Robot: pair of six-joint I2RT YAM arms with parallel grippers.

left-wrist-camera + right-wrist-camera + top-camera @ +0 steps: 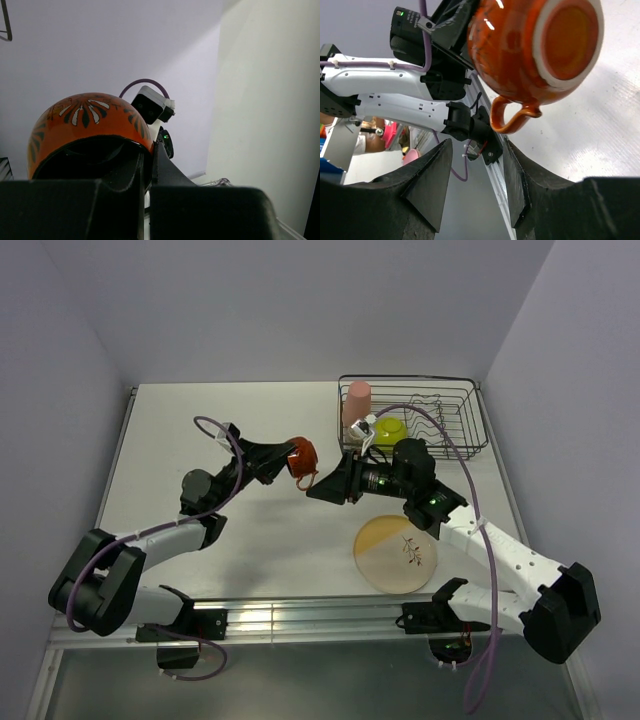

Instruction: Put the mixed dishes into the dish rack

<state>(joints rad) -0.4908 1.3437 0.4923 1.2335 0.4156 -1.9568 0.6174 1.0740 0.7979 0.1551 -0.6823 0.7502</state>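
**Orange mug held aloft between the arms**

The left gripper (287, 464) is clamped on the rim of the small orange mug (302, 454) and holds it tipped sideways above the table (180, 430). Just beside it, the right gripper (318, 490) is about half open, its fingers aimed at the mug's handle and not touching it. The pale-yellow plate (385, 545) lies flat nearby. At the back right, the dish rack (420, 378) holds the pink tumbler (356, 400) and the lime-green bowl (391, 428).

The mug (301, 455), held aloft in the left pincer (280, 462), blocks the way just ahead of the right pincer (318, 487) and its 2 spread fingers. A tumbler (356, 403) and a bowl (390, 428) fill the left end of the rack (460, 440); its right part is free. The plate (395, 553) lies below the right arm.
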